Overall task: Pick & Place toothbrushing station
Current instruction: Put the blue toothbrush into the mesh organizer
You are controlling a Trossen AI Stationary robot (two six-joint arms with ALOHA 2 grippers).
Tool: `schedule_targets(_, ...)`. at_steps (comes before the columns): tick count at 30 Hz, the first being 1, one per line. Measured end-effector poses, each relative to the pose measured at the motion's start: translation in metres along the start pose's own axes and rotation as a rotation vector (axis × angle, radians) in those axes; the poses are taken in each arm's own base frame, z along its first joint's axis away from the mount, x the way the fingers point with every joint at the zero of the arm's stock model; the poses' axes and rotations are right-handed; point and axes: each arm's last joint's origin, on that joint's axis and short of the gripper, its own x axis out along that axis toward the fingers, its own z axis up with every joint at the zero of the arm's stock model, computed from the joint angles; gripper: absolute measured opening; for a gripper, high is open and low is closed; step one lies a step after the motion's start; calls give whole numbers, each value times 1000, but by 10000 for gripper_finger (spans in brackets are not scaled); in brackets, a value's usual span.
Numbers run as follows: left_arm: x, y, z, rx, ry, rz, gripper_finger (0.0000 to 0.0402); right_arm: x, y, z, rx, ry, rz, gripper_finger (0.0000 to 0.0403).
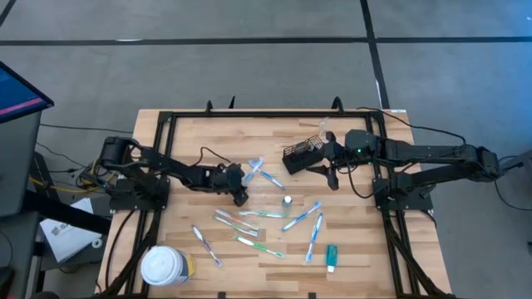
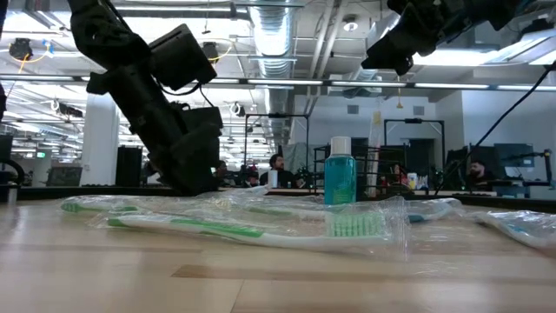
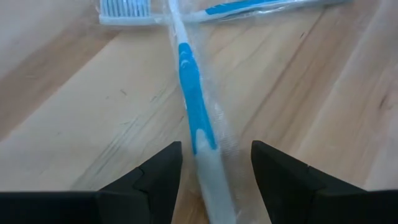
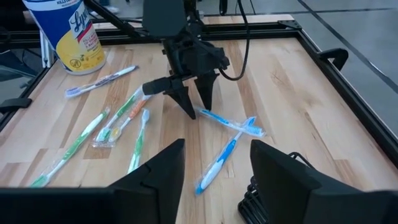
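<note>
The black wire-mesh caddy (image 1: 300,154) sits at the table's far middle; a corner of it shows in the right wrist view (image 4: 252,200). My right gripper (image 1: 327,176) is open just beside and above it. Wrapped toothbrushes lie scattered on the wood, among them two crossed blue ones (image 1: 259,172) and green ones (image 1: 249,226). My left gripper (image 1: 241,193) is open and low over the table. Its fingers stand on either side of the handle of a wrapped blue toothbrush (image 3: 194,99). A teal tube (image 1: 331,257) lies near the front right. My right gripper stands beside and above the caddy, which shows low by its right finger; I cannot tell whether a finger touches it. My left gripper's fingers flank the blue toothbrush's handle with a gap on each side.
A white-lidded yellowish round tub (image 1: 166,266) stands at the front left corner. A small teal bottle (image 1: 287,199) stands upright mid-table. A black frame (image 1: 166,116) borders the tabletop. People and racks show in the room beyond the table.
</note>
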Motion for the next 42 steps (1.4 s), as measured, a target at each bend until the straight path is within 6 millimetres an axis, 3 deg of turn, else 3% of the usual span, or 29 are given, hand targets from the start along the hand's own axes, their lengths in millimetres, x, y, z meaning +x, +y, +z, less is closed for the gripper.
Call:
schedule_targets(7,2,0,-1,2,-9,23,161,0,0,0,0,0,0,162)
schedule_targets(17,3,2,-1,3,-23,57,16,0,0,-2,2,21,1,151)
schedule_targets(28,-1,2,2,-4,-57,63,16,0,0,-3,3,27,1,137)
schedule_targets(42,-67,-11,41,29,-390,-83,16,0,0,-2,2,24,1,132)
